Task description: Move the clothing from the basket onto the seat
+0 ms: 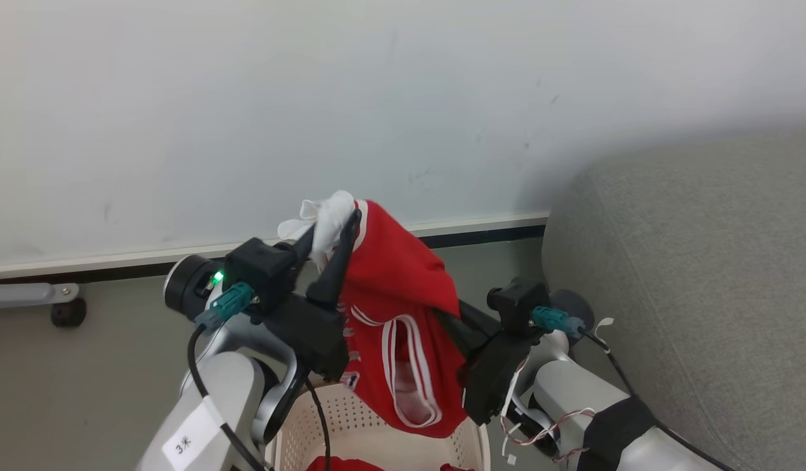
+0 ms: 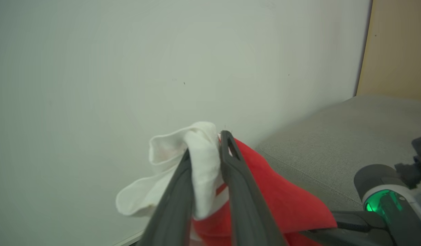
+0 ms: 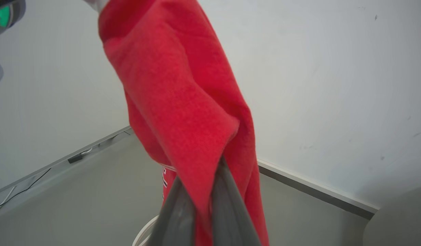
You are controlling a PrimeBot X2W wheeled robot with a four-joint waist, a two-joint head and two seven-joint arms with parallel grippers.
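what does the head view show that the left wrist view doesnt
Head view adds: the cream basket below the hanging cloth, more red cloth in its bottom, and a small wheel by the wall. Left wrist view adds: a tan panel beyond the seat, and a close look at the white sleeve pinched in the left tool. Shared: the red jersey held up by that tool, the grey seat and the pale wall.

jersey: red, white sleeve, red-white striped trim | basket: cream, dotted holes | seat: grey
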